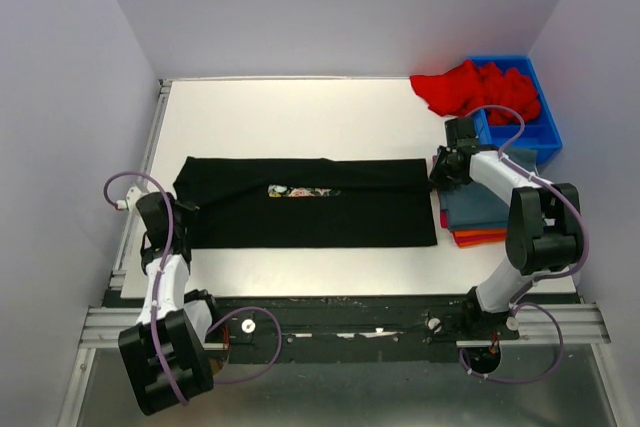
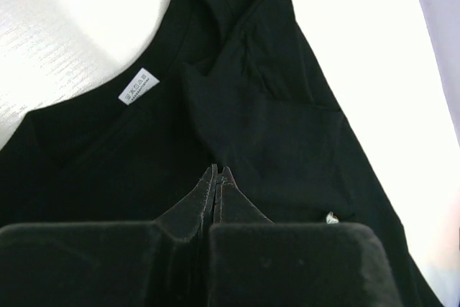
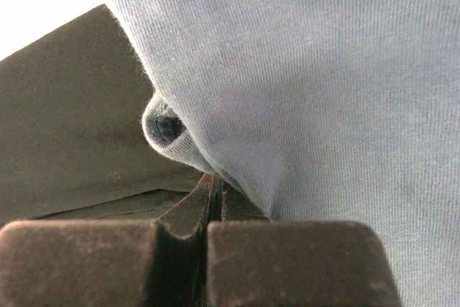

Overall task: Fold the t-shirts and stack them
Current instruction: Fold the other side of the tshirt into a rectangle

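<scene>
**Black tee lies across the desk; the lengthwise fold looks like the step in hand**

Desk (image 1: 300, 117) white, carrying everything. Black t-shirt (image 1: 300, 222) lies across its middle, only the far side being folded over lengthwise; collar end to the left, hem end to the right; chest print (image 1: 300, 190) peeks out at the fold line. Blue bin (image 1: 545, 132) sits at the far right corner; red t-shirt (image 1: 465, 87) is heaped over its left rim. Just beside the black tee's right end is a folded stack; slate-blue t-shirt (image 1: 475, 209) on top, orange t-shirt (image 1: 478, 238) showing only as an edge beneath.

Left end effector (image 2: 217, 175) is at the collar end, jaws pressed together over black cloth, near the white label (image 2: 138, 85). Right end effector (image 3: 215, 181) is at the hem end, jaws likewise together, slate-blue cloth bulging against the tips. Whether either one actually pinches cloth, I cannot tell.

Judgement: the lengthwise fold wants finishing first, far flap down, then the near side over. Each pinch should take every layer of the side being folded, or the lower layers will probably lag and crease; the right side should make sure it has the black hem, not the neighbouring slate-blue tee; lift low, carry one side over the other, and match the edges before release.
</scene>
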{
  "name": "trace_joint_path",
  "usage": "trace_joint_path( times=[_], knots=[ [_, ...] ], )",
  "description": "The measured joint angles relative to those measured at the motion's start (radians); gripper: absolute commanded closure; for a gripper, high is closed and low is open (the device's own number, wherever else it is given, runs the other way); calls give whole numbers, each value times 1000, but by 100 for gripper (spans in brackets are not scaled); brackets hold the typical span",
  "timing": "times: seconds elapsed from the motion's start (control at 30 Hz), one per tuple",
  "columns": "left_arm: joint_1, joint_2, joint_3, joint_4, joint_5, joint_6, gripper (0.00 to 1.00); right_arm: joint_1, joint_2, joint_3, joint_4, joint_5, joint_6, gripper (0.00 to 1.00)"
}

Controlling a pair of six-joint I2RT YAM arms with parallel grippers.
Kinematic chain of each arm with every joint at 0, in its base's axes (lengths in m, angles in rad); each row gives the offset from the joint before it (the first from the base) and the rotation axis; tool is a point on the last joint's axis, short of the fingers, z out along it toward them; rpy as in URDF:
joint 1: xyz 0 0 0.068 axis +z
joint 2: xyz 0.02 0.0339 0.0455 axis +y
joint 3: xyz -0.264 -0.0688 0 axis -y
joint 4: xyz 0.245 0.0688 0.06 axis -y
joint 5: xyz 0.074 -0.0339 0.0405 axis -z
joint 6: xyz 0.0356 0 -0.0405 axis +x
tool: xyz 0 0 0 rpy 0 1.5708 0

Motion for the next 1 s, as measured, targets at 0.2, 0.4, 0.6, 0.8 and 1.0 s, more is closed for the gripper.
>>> trace_joint_path(
  times=[0.2,0.4,0.6,0.8,1.0],
  knots=[
    [0,-105,-6,-57,-2,6,100,0,-1,-10,13,0,9,99],
    [0,-220,-2,-132,-18,22,100,0,-1,-11,18,0,9,99],
    [0,-232,-5,-190,-22,21,76,0,-1,-11,19,0,10,63],
    [0,-218,-33,-230,-13,10,37,6,-21,-12,29,-13,10,30],
    [-2,-322,-8,-301,-14,20,37,15,-166,-32,61,-62,-16,35]
  ],
)
